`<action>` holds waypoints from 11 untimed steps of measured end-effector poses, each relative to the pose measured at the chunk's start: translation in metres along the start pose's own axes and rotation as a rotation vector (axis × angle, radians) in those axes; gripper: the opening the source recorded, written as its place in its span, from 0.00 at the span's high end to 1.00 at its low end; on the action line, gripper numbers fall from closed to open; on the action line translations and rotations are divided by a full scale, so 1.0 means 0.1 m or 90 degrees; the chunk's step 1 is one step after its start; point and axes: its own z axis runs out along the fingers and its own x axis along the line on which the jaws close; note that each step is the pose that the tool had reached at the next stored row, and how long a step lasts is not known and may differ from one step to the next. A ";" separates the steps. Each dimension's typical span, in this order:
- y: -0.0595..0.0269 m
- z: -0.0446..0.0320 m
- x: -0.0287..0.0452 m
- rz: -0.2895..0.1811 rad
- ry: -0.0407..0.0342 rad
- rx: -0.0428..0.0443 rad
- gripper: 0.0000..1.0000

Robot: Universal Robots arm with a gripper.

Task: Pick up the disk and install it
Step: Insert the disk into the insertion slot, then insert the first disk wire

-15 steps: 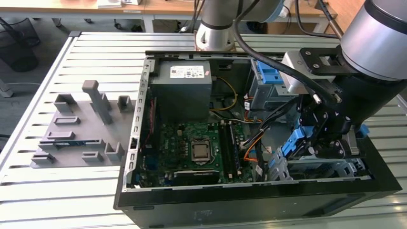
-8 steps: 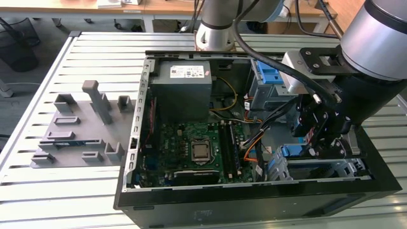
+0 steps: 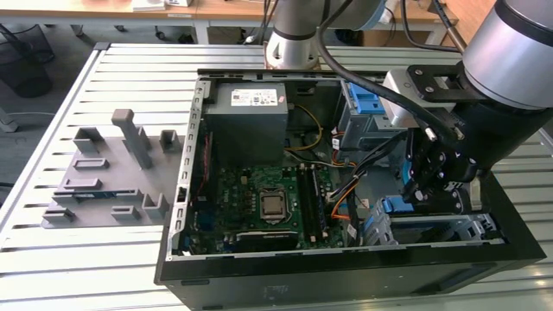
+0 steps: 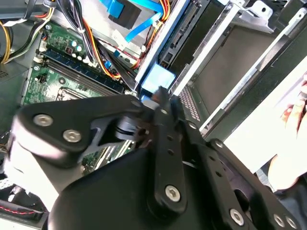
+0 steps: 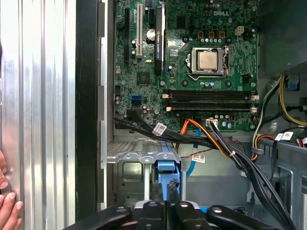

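- Exterior view: an open case (image 3: 186, 194) sits on a slatted table (image 3: 95, 259). The gripper (image 3: 430, 197) is low in the case at the exterior view's lower right, over the grey cage (image 3: 467, 227). The blue edge of the disk (image 3: 399, 206) is just to its left in this view.
- Second wrist view: the gripper (image 4: 160, 96) has its fingers drawn together. The disk (image 4: 157, 79) shows blue at their tips, beside the cage (image 4: 230, 57).
- First wrist view: the gripper (image 5: 166, 189) looks nearly shut at the disk (image 5: 168, 165), which stands on edge in the cage (image 5: 129, 163). Cables (image 5: 211, 139) cross close by. A hand (image 5: 7, 203) rests on the table outside the case.
- Judgement: the pick-up is done and the install is in hand. Seating the disk would call for a straight push along the cage rails, clear of the cables.
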 end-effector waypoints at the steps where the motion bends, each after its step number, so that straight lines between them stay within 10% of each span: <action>1: 0.000 0.000 0.000 0.000 0.0000 0.0000 0.88; 11: 0.000 0.002 0.000 0.000 0.0000 0.0000 0.89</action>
